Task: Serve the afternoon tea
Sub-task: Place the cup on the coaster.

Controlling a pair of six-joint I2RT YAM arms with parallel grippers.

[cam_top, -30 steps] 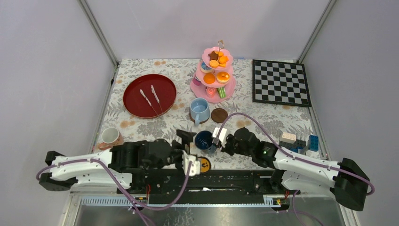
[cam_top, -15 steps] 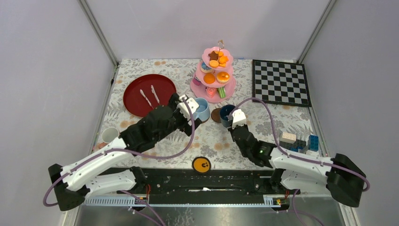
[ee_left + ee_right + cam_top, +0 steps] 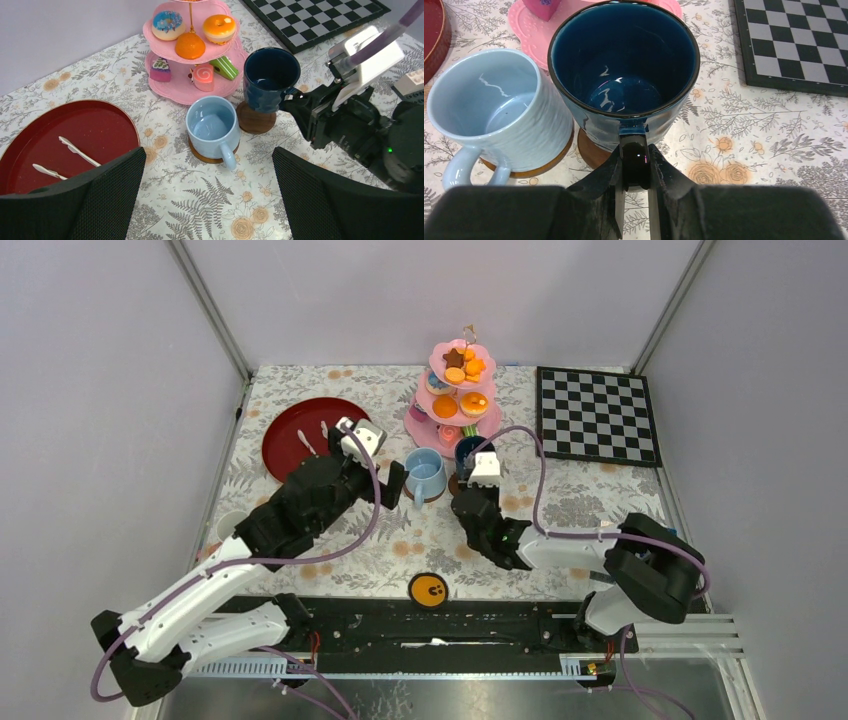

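R gripper (image 3: 636, 160): jaws pinched narrow on the handle of the dark-blue cup (image 3: 624, 65); cup is upright, mouth up, empty.
Cup position: directly over the bare brown saucer (image 3: 252, 122), just right of the light-blue cup (image 3: 212, 125) and in front of the cake stand (image 3: 420, 425). Can't tell if the base touches the saucer yet.
Change, R side: a sec ago this cup is at the front-centre of the table, between the two grippers. Half a sec ago it reaches the saucer area. Now it sits square above the saucer.
Meaning: 2nd cup nearly served. By my read what's left is a short lowering, then release.
R arm pose: reaches fwd and left from its base, forearm low over the table (image 3: 560, 495), wrist level, fingers pointing at the stand.
L gripper (image 3: 206, 170): spread wide, holds nothing; light-blue cup lies ahead of the fingers, apart from both.
Change, L side: from folded at the base a sec ago to stretched out; since half a sec ago the wrist has slid left toward the red tray (image 3: 290, 440).
L arm pose: long diagonal from the near-left base, wrist above the tray's right rim.
Still pending: white cup (image 3: 232, 525) near the left edge, half hidden under the L arm.
Not involved: chessboard (image 3: 595, 415), far right.
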